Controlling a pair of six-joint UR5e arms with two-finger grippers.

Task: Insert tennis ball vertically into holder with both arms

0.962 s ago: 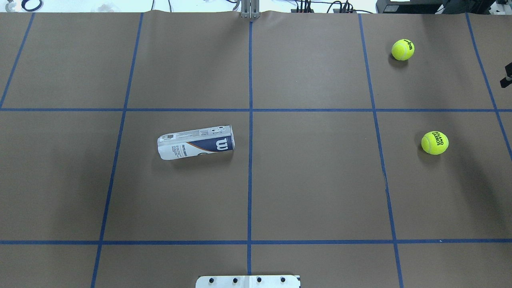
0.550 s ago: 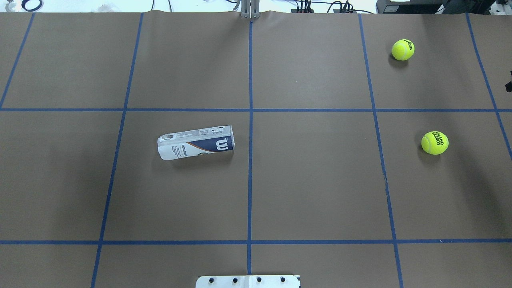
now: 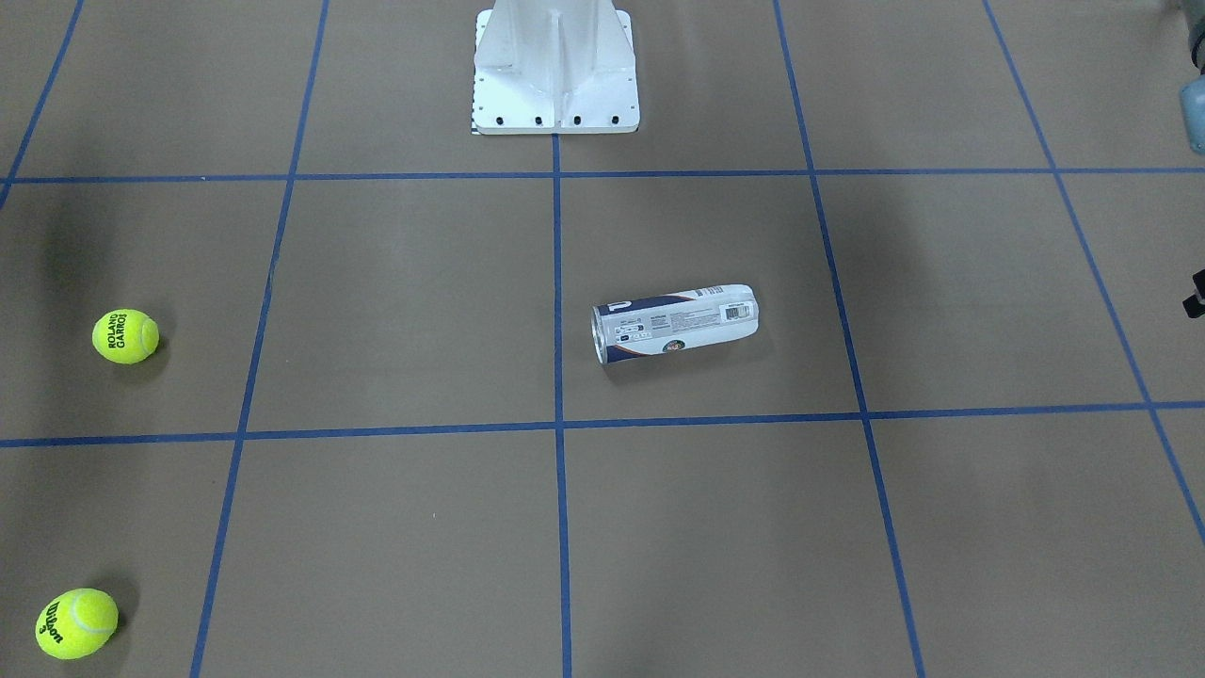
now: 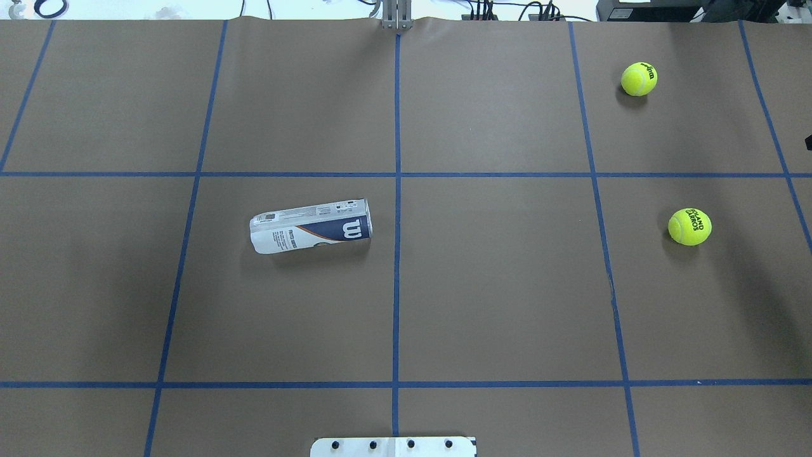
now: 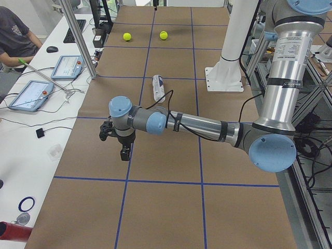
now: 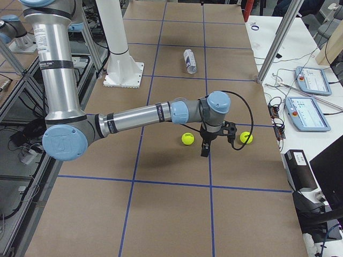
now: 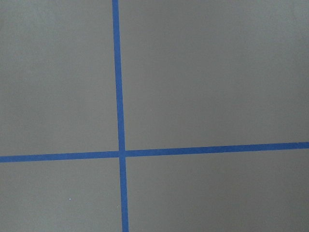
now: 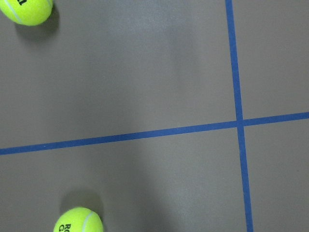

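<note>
R end effector [image 6: 204,152] shifted outward; 2 balls [image 4: 639,79] [image 4: 689,226], 1 holder [image 4: 311,226].

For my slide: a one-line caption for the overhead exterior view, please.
Holder on its side left of centre; far tennis ball and near tennis ball at right.

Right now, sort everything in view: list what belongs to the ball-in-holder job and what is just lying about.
Job: holder, lying on its side; Roland Garros ball; Wilson ball; left arm; right arm.
Lying about: tablets; mouse; blue ring.
</note>
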